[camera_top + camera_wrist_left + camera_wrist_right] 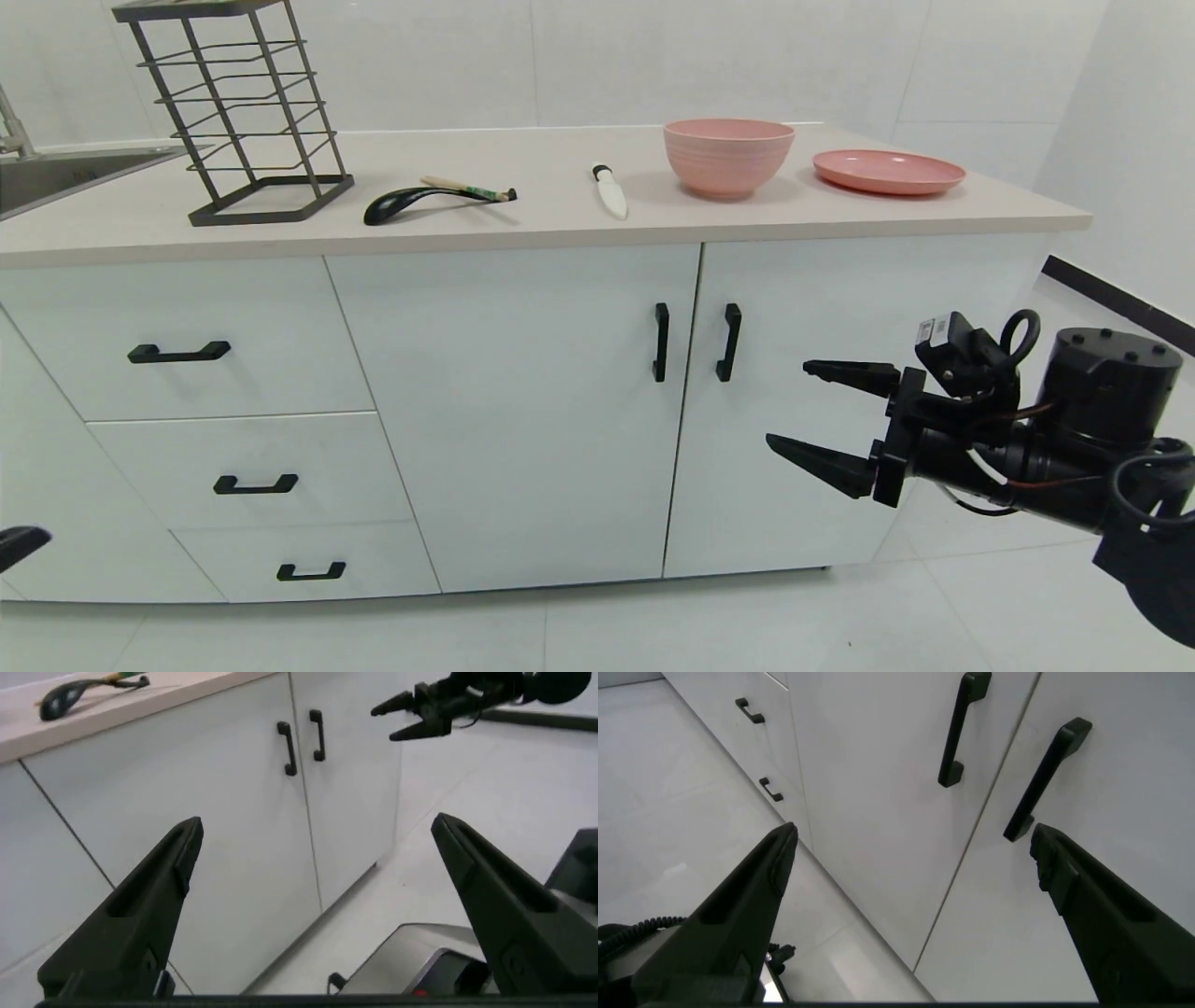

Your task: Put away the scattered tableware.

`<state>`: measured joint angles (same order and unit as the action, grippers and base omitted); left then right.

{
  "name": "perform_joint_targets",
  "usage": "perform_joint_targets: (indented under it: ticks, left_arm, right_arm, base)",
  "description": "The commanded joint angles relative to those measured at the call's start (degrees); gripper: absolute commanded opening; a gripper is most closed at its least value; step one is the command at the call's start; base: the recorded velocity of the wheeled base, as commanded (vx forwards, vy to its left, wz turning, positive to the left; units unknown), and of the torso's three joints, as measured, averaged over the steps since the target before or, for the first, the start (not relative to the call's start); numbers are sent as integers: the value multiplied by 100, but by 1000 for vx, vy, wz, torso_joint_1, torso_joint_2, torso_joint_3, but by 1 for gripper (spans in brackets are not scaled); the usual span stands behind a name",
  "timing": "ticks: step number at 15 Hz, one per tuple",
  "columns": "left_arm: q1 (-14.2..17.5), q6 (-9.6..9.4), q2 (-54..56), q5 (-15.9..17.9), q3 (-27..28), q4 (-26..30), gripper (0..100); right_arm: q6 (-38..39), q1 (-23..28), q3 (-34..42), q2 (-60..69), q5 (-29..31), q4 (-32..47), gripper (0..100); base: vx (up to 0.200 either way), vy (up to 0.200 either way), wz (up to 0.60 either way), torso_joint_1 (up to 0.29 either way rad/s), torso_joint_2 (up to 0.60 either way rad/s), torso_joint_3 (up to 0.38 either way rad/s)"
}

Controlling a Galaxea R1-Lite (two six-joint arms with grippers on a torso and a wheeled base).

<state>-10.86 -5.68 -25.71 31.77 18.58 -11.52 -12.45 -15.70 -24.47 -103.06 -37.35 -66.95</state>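
Note:
On the beige countertop (560, 224) lie a black spoon (403, 202), a pair of chopsticks (467, 189) across its handle, and a white knife (611, 192) with a black handle. A pink bowl (728, 155) and a pink plate (888, 171) stand to the right. My right gripper (794, 407) hangs open below counter height, in front of the right cabinet door, empty. My left gripper (318, 835) is open and empty, low at the left, pointing toward the cabinet front; the spoon (70, 694) shows far off in its view.
A black wire rack (245, 112) stands at the counter's left, beside a steel sink (65, 173). Below are three drawers with black handles (179, 353) and two cabinet doors with vertical handles (661, 342). White tiled floor (597, 635) lies in front.

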Motion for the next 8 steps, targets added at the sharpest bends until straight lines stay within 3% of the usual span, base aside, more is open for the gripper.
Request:
perform_joint_targets:
  ticks: [1,2,3,5,8]
  left_arm:
    - [-21,-522,-962,163,49,-316,100]
    - [-127,-794,-1454,356,93,-632,100]
    - [-215,-873,-1727,418,111,-808,100]
    - [-549,-891,-2193,418,190,-1080,100]
    - [-1357,-865,-3212,409,445,-1291,100]
  right_arm:
    - [-3,14,-5,23,0,-2,100]
    - [14,14,-5,14,-27,-2,100]
    - [23,14,-5,14,-27,-2,100]
    - [23,41,-49,5,-27,-2,100]
    - [14,278,-278,-74,-158,-2,100]
  base:
    - [0,0,0,0,0,0]
    - [0,0,0,0,0,0]
    - [0,0,0,0,0,0]
    - [0,0,0,0,0,0]
    - [0,0,0,0,0,0]
